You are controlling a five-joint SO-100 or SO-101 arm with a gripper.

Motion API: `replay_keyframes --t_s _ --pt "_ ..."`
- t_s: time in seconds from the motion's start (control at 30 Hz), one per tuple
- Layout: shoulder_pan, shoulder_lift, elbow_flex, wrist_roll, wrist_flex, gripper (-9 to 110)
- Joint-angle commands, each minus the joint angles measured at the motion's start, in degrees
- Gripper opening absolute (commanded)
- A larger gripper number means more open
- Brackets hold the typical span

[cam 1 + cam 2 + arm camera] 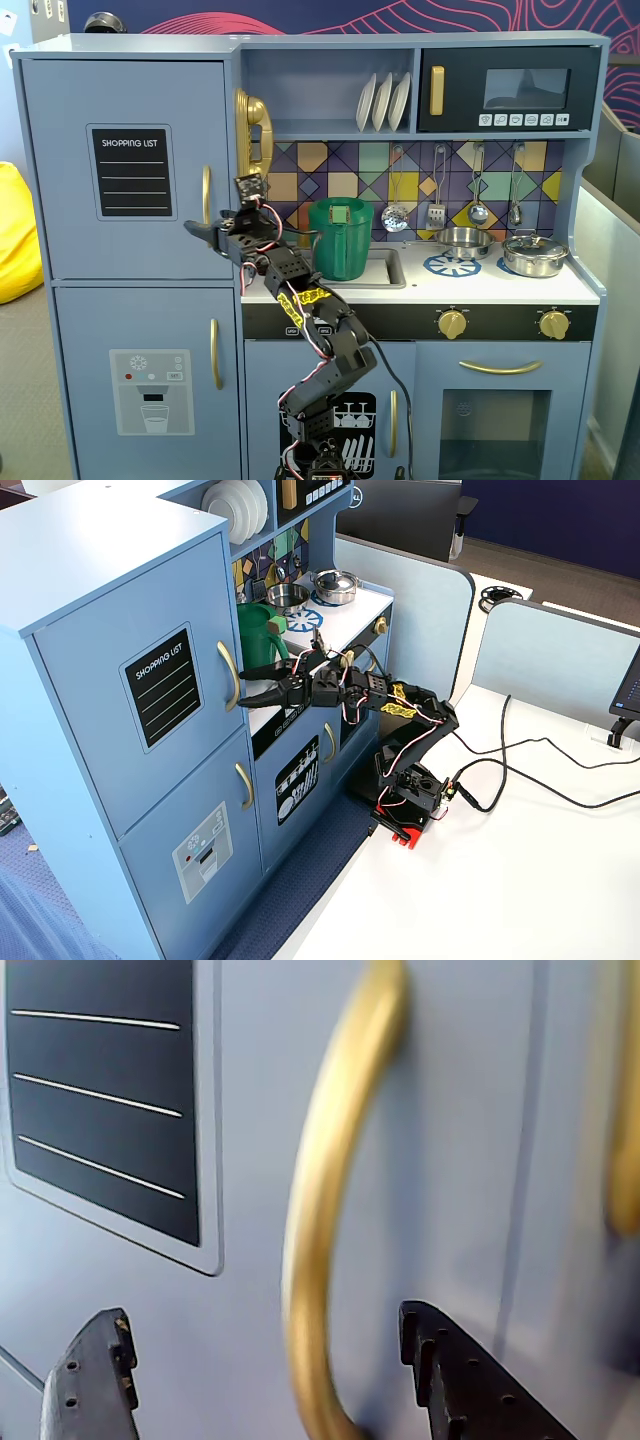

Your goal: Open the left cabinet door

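The left cabinet door (120, 170) is blue-grey, with a black "SHOPPING LIST" chalkboard (131, 172) and a vertical gold bar handle (207, 195). It sits shut, flush with the cabinet front, and also shows in another fixed view (130, 680). My gripper (202, 233) is open at the lower part of the handle. In the wrist view the handle (335, 1160) runs between the two black fingers, nearer the right one (440, 1360), with the gripper (262, 1322) touching nothing. Seen from the side, the fingertips of the gripper (243, 687) reach the handle (229, 675).
Below is the door with the water-dispenser graphic (150, 390) and its own gold handle (215, 353). A green pitcher (340, 238) stands on the counter behind the arm, and a gold phone (250, 125) hangs above it. The arm's base stands on a white table (520, 880) with trailing cables.
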Motion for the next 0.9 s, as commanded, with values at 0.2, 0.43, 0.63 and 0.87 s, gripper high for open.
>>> replay_keyframes --t_s 0.2,0.43,0.63,0.87 --pt "-9.1 -3.9 -5.6 -9.3 -2.9 25" --pt "-14.3 1.2 -3.0 -14.7 1.6 24" --pt "-11.4 8.2 -0.2 -14.7 4.8 23" --pt "-9.6 19.3 3.4 -15.3 11.6 22"
